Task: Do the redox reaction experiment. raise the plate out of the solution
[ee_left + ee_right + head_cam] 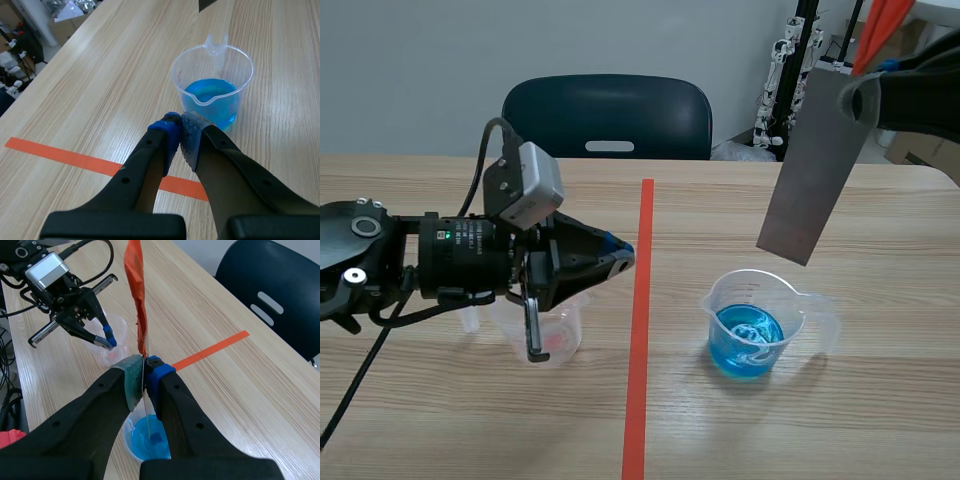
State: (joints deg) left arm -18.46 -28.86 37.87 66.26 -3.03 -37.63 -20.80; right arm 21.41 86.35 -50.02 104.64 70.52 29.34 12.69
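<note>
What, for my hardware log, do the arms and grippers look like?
Both are black. The left arm carries a silver camera box, black cables and a green light. The left gripper and right gripper have fingers with one blue, one grey-green dotted pad.

left arm (pixel 380 260) low, level, pointing toward middle | left gripper (pixel 180 131) closed, pads touching | right arm (pixel 925 95) raised high | right gripper (pixel 144 369) clamped on plate (pixel 810 170)

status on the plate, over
Right end effector shut on plate. Plate out of the solution, above beaker. Left end effector shut, empty. Nothing in the way.
</note>
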